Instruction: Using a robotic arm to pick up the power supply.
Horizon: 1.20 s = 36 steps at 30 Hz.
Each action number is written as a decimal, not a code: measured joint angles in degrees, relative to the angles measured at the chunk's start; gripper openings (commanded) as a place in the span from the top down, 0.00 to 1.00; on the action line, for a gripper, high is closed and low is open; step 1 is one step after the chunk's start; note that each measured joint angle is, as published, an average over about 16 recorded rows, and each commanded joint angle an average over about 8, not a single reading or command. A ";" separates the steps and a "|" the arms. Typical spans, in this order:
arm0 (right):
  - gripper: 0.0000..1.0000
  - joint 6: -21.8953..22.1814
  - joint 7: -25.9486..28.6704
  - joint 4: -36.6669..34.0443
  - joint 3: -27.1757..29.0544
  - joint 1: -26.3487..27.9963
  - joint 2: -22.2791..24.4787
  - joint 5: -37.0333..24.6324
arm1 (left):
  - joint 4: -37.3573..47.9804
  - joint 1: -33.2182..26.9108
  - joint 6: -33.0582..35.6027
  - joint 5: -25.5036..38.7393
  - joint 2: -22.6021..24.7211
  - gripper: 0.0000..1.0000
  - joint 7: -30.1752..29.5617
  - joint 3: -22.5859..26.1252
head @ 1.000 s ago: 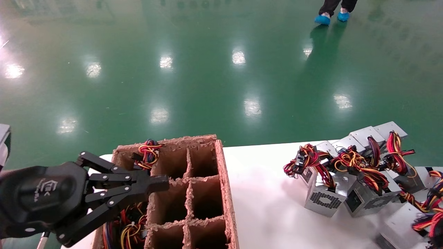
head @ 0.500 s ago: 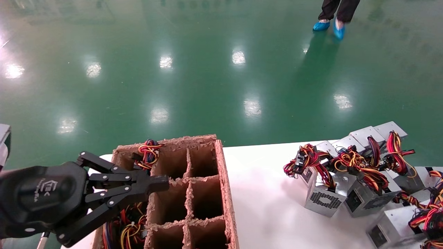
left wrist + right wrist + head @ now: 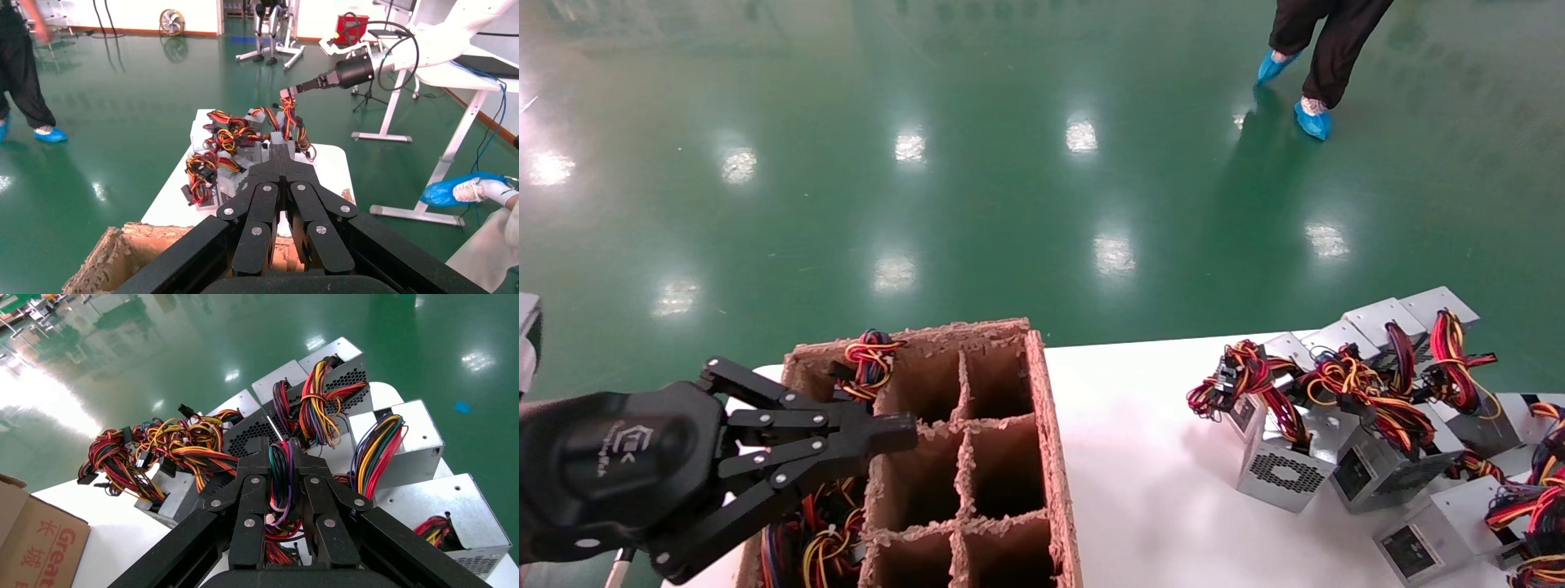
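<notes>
The left gripper (image 3: 903, 429) hung parked over the near-left part of the brown cardboard divider box (image 3: 1050, 457), its fingers pressed together and holding nothing; in the left wrist view the same gripper (image 3: 282, 150) showed its fingers meeting along one line. The divider box stood on the white bench (image 3: 1148, 490), with red, yellow and black wires showing in its left-hand compartments.

The right gripper (image 3: 285, 450) was clamped on a bundle of wires (image 3: 282, 478) that ran between its fingers, over the cluster of power supplies at the right end of the bench. In the head view this gripper lay out of sight past the right edge. The power supply (image 3: 1438, 531) whose wires it appeared to hold sat tilted at the lower right of the bench, its labelled end facing forward, just beside the other silver units (image 3: 1287, 469) with honeycomb grilles.

A person in blue shoe covers (image 3: 1313, 121) stood on the green floor (image 3: 977, 204) beyond the bench
</notes>
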 measured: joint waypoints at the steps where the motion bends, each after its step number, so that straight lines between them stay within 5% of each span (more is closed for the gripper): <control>1: 0.21 -0.16 0.16 -0.11 -0.04 -0.04 0.01 -0.03 | 0.00 0.00 0.00 0.00 0.00 1.00 0.00 0.00; 3: 0.00 -0.50 0.41 -0.23 -0.14 -0.16 0.11 -0.12 | 0.00 0.00 0.00 0.00 0.00 1.00 0.00 0.00; 28: 0.00 -7.45 -6.55 5.53 -0.80 -1.01 4.80 0.57 | 0.00 0.00 0.00 0.00 0.00 1.00 0.00 0.00; 36: 0.00 -9.66 -5.92 7.02 1.98 1.33 3.63 -4.82 | 0.00 0.00 0.00 0.00 0.00 1.00 0.00 0.00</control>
